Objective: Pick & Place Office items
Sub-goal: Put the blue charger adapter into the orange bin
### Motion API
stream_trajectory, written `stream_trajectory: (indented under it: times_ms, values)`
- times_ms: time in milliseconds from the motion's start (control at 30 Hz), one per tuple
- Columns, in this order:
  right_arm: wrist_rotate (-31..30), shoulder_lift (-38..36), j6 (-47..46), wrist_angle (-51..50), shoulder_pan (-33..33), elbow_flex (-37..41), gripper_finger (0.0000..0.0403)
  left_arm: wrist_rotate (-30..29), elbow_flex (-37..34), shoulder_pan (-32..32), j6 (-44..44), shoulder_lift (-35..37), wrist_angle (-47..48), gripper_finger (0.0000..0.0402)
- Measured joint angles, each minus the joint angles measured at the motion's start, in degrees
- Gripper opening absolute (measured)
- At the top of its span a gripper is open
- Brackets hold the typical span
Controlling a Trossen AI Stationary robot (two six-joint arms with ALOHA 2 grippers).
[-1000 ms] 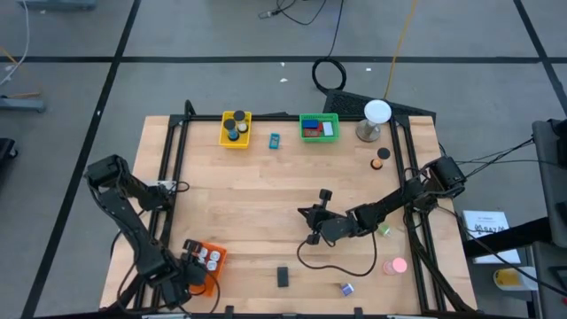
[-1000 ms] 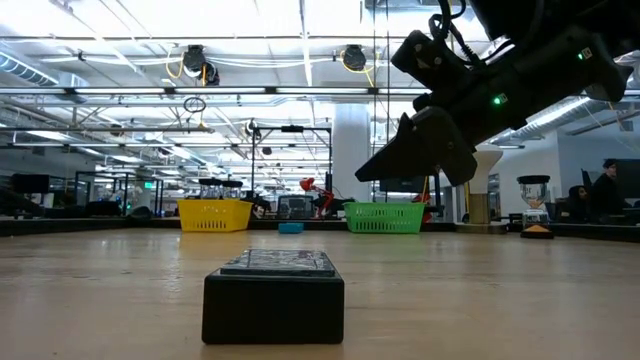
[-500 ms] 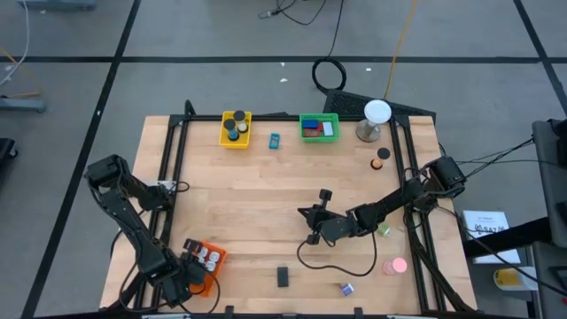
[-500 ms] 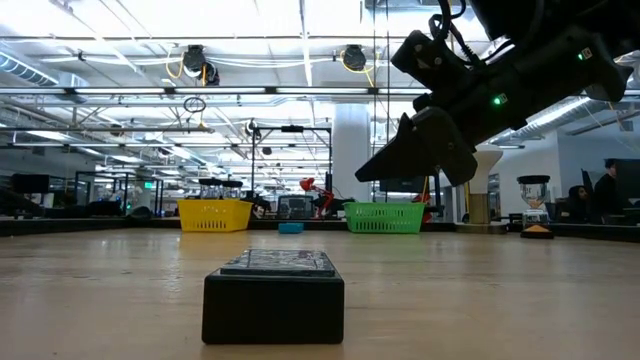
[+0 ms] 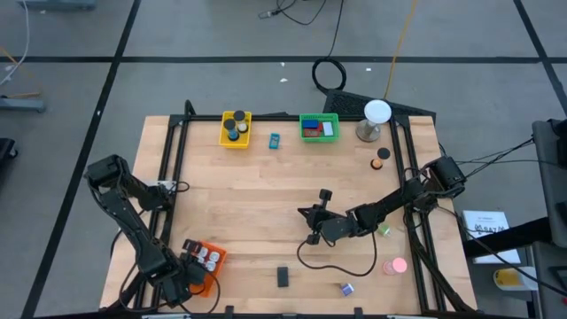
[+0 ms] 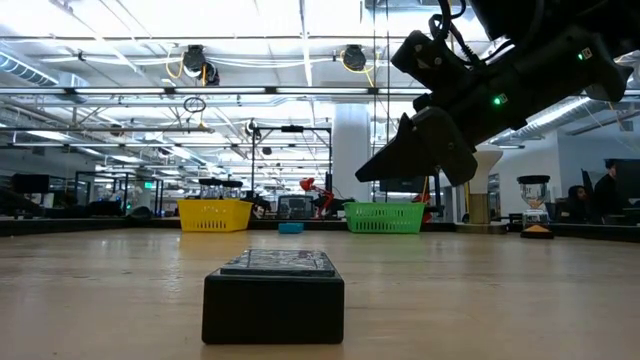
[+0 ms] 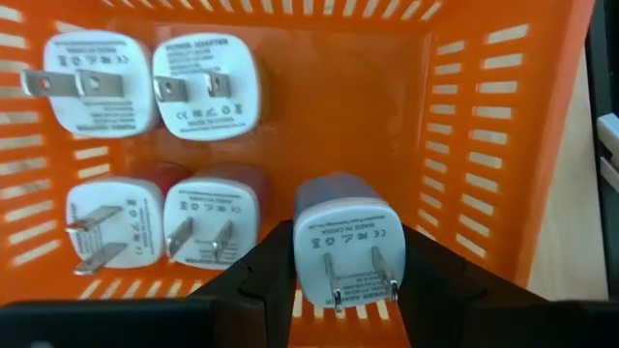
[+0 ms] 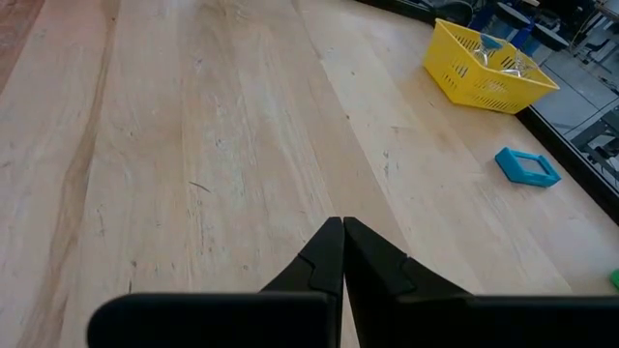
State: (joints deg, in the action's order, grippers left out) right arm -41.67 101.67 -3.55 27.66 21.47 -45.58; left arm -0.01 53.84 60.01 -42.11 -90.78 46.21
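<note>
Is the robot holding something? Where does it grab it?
Yes. The left tool pinches a white plug adapter by its two sides, prongs facing the camera, over the orange basket. The right tool is shut and holds nothing.

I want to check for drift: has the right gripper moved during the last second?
No. In the high view the right gripper sits at the same spot relative to the black block, and its fingers are shut.

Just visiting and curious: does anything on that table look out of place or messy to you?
Mostly tidy. A few pieces lie loose on the table outside the baskets: a black block, a cyan clip and a pink round piece. The left end effector holds a white plug adapter over the orange basket. Nothing looks damaged.
</note>
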Motion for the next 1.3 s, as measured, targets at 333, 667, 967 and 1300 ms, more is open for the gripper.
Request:
stream_trajectory:
  times_ms: [333, 667, 967, 1300]
  values:
    - [0.0, 0.0, 0.0, 0.0, 0.0, 0.0, 0.0004, -1.6, 0.0, 0.0, 1.1, 0.0, 0.0, 0.0143]
    - [0.0, 0.0, 0.1, 0.0, 0.0, 0.0, 0.0004, -1.8, 0.0, -1.1, -2.0, -1.8, 0.2, 0.0177]
    - [0.0, 0.0, 0.1, 0.0, 0.0, 0.0, 0.0004, 1.6, 0.0, -1.2, -1.9, -3.3, 0.2, 0.0186]
    - [0.0, 0.0, 0.1, 0.2, 0.0, 0.0, 0.0004, 3.5, 2.6, -1.6, -3.5, -3.3, 3.1, 0.0178]
